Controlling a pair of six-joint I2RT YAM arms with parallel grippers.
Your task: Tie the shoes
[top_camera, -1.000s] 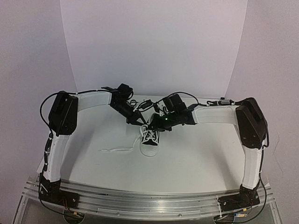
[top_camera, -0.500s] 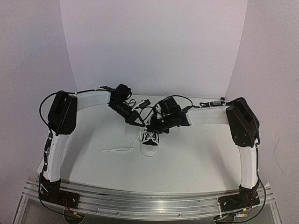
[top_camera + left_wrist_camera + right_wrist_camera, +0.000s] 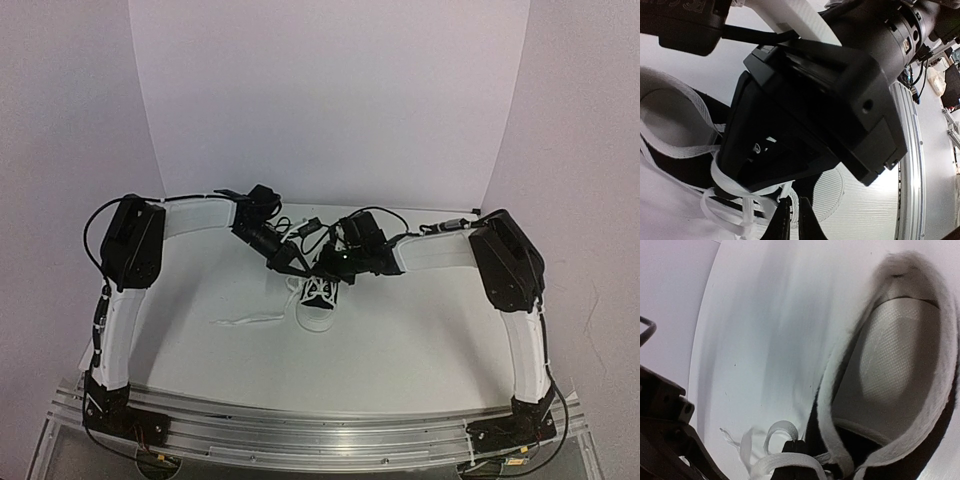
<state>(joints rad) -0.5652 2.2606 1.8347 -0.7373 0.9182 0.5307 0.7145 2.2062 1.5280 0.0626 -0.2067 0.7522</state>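
At the middle of the white table (image 3: 430,340) stands a small black canvas sneaker with white rubber toe cap (image 3: 321,300), toe towards the near edge. One long white lace (image 3: 245,321) lies to its left. Over the shoe's far end the right gripper (image 3: 324,270) is closed beside a lace loop. The left gripper (image 3: 291,264) has its fingers nearly together; whether it grips anything cannot be told.

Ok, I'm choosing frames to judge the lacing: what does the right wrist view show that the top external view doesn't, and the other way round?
Only the right wrist view: the inside of the black sneaker, with its textured white insole and pale padded collar lining.
Only the top external view: the left arm and right arm whole, the sneaker's white toe cap, a loose lace end trailing over the table toward the left arm, and the aluminium rail.
Both: the sneaker, its white laces and the white table.
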